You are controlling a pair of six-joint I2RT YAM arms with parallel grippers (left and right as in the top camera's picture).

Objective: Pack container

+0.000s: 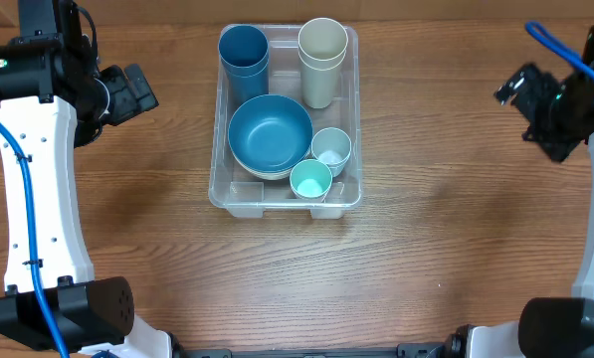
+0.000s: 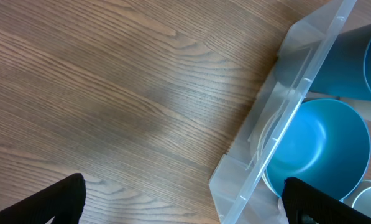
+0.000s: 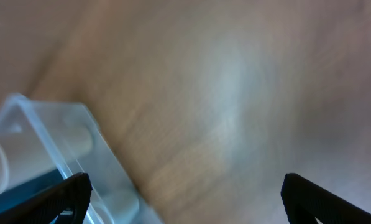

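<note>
Left tool spread wide, right tool spread wide, both empty

Your right wrist view is all blurry, and the container runs off its lower left corner. In your left wrist view, the right edge cuts off the container and part of the blue cup.

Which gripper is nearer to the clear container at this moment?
Left. The left gripper hangs open a short way off the left wall of the container. The right gripper, also open, sits clearly farther out from the opposite wall.
</note>
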